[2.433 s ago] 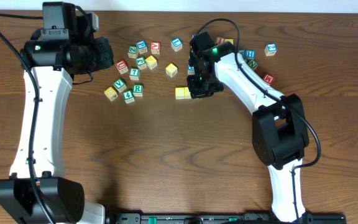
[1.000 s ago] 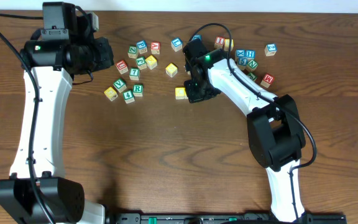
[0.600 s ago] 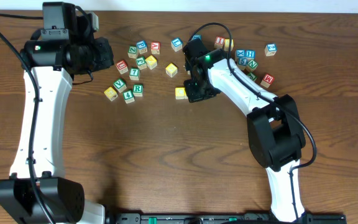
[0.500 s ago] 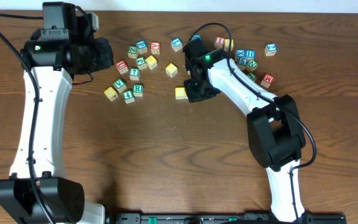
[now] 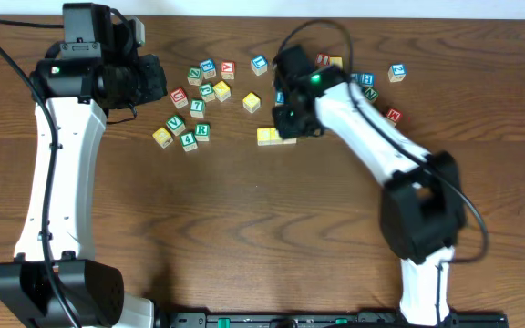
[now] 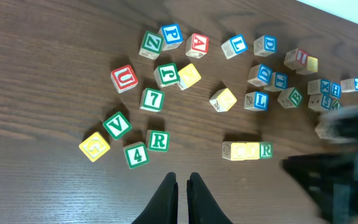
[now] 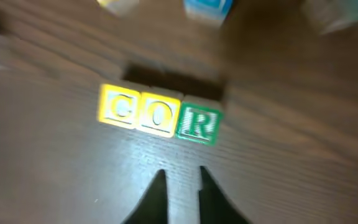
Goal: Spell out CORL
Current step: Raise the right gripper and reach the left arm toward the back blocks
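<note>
three cubes stand in one row on the brown table [image 5: 244, 228], side touching side: the yellow c cube [image 7: 119, 107], the yellow o cube [image 7: 160, 114] and the r cube [image 7: 197, 122], which has a white letter on a green face. in the right wrist view, which is blurred, they read c, o, r from left to right. the row ends at the r.

the right gripper [image 7: 181, 173] hangs just beside this row, on the near side of it in its own camera, and it touches none of the three cubes. its two fingers are a little apart, bare wood shows between them, and nothing is held.

two cubes with a blue l show in the left wrist view. the near l cube [image 6: 255, 101] lies close to the row, just beyond it, next to a loose yellow cube [image 6: 223, 99]. the far l cube [image 6: 235, 45] lies farther off, in the top line of the scattered cubes. both are apart from the row.

the left gripper [image 6: 183, 178] is well apart from the row, at the left part of the table, near the group with the red u cube [image 6: 123, 78], the green 7 cube [image 6: 152, 99] and a second green r cube [image 6: 158, 140]. its fingers are pressed together and they carry nothing.
</note>
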You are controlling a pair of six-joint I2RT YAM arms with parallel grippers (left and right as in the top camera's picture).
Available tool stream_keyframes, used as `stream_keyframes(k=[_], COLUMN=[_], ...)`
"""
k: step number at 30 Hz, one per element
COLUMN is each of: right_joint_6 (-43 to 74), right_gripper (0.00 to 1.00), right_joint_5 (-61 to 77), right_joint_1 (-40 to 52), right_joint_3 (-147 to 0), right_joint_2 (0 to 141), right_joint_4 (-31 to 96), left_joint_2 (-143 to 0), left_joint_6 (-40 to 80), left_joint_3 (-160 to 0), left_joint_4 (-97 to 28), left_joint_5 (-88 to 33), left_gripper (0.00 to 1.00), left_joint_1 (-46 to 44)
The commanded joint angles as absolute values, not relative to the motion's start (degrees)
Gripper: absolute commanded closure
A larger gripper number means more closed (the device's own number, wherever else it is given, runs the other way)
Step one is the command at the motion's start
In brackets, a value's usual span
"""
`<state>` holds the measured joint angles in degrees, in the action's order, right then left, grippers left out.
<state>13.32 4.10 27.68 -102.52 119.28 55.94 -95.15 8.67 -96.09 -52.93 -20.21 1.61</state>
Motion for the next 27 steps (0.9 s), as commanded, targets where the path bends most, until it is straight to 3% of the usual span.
stream_keyframes(k=[1, 4, 6, 13, 21, 27], right_joint_6=[13.23, 13.23, 13.23, 13.21, 13.19, 12.53], right_gripper=[0.80, 0.74, 0.69, 0.62, 0.57, 0.54], right_joint_5=[3.60, 3.57, 3.57, 3.55, 3.53, 3.31], right_joint_1=[24.12, 21.78, 20.45, 18.20, 18.46, 18.31], right_joint_3=[-103.02, -103.02, -103.02, -103.02, -103.02, -103.00], right_joint_2=[112.88, 110.93, 110.26, 110.15, 110.15, 110.15], right_joint_4=[56.01, 56.40, 56.86, 59.94, 60.82, 60.95], left_joint_2=[-94.30, -94.35, -94.78, -101.84, -116.95, -121.56], left_joint_6=[7.51, 7.51, 7.77, 7.94, 7.46, 7.53], left_joint_3=[-96.79, -96.79, -96.82, -102.87, -122.30, -124.20], left_joint_4=[-51.77, -49.19, -46.92, -45.34, -52.29, -54.92], left_joint_5=[-19.81, -19.77, -18.22, -12.29, -10.68, -7.16], left_gripper=[0.91, 0.83, 0.70, 0.38, 0.24, 0.19], left_joint_1=[0.64, -0.16, -0.82, -3.42, -4.89, -6.33])
